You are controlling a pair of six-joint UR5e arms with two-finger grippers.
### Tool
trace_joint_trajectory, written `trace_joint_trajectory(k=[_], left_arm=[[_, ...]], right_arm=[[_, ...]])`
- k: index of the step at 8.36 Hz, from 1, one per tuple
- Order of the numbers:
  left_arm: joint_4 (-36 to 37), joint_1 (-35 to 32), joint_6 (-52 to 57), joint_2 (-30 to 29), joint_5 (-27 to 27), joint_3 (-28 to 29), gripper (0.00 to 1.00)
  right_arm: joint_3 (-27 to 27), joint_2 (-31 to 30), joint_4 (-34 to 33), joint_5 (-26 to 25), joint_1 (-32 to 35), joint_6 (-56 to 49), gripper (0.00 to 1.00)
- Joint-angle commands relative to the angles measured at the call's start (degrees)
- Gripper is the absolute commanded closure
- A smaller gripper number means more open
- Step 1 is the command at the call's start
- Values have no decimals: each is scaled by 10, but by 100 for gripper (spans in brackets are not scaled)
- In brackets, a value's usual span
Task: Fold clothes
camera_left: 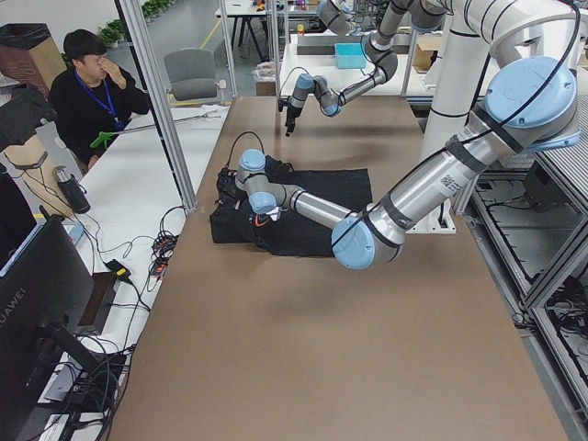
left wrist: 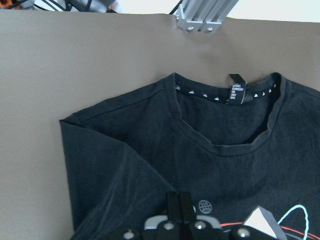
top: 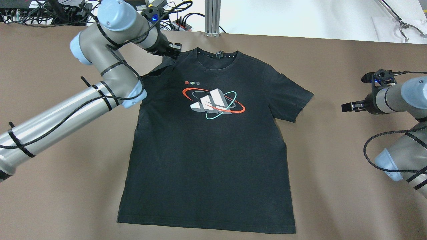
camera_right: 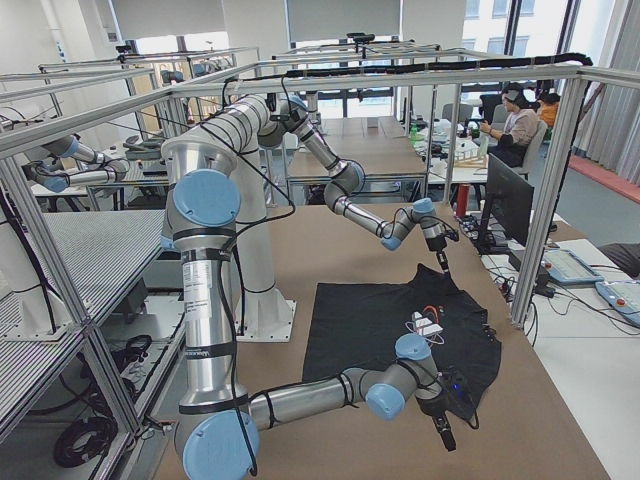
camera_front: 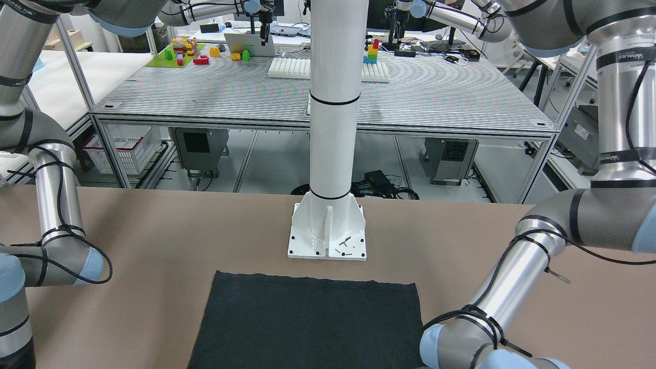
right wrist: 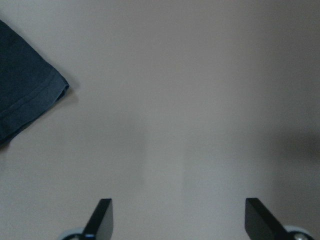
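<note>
- Black cotton shirt [top: 206, 150] lies face up in the middle of the tabletop [top: 333, 200], with its print [top: 213, 103] showing. Seen from overhead, the collar [top: 217, 55] is at 12 o'clock and the hem [top: 206, 228] at 6 o'clock, so its long axis runs 12 to 6.
- Left end effector [top: 172, 50] is moving at about 11 o'clock, well above the shirt, over the shoulder beside the collar. Its fingers [left wrist: 179, 205] are pressed together. A crease in the cloth runs up to them, so they seem to be holding up the sleeve fabric, though the wrist view cuts off too low to be sure.
- Tucked sleeve [top: 153, 75] under that arm is drawn in toward the body rather than lying out flat.
- Spread sleeve [top: 293, 100] on the other side lies flat, pointing toward 3 o'clock.
- Right end effector [top: 347, 106] hangs over bare tabletop at 3 o'clock from the shirt, apart from the cloth. Its fingers are spread wide and hold nothing. In its own wrist view only the cuff of the spread sleeve [right wrist: 25, 90] shows, off at 10 o'clock.
- By my reading the left arm is the nearer one, already above the shirt. The right arm would have to travel toward 9 o'clock to reach the spread sleeve, and any fold of the sides would run along the 12-to-6 axis.
</note>
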Motion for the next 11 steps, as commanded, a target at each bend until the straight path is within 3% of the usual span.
trace_joint_trajectory(k=[1, 3, 8, 11], left_arm=[[21, 63, -19, -15, 93, 2, 100], [22, 90, -28, -16, 136, 4, 100], [51, 94, -114, -39, 174, 10, 100], [48, 83, -115, -50, 165, 32, 100]], right_arm=[[-1, 0, -1, 0, 0, -1, 6], [-1, 0, -2, 0, 0, 0, 6], [-31, 23, 0, 0, -4, 0, 6], [-39, 27, 0, 0, -4, -1, 6]])
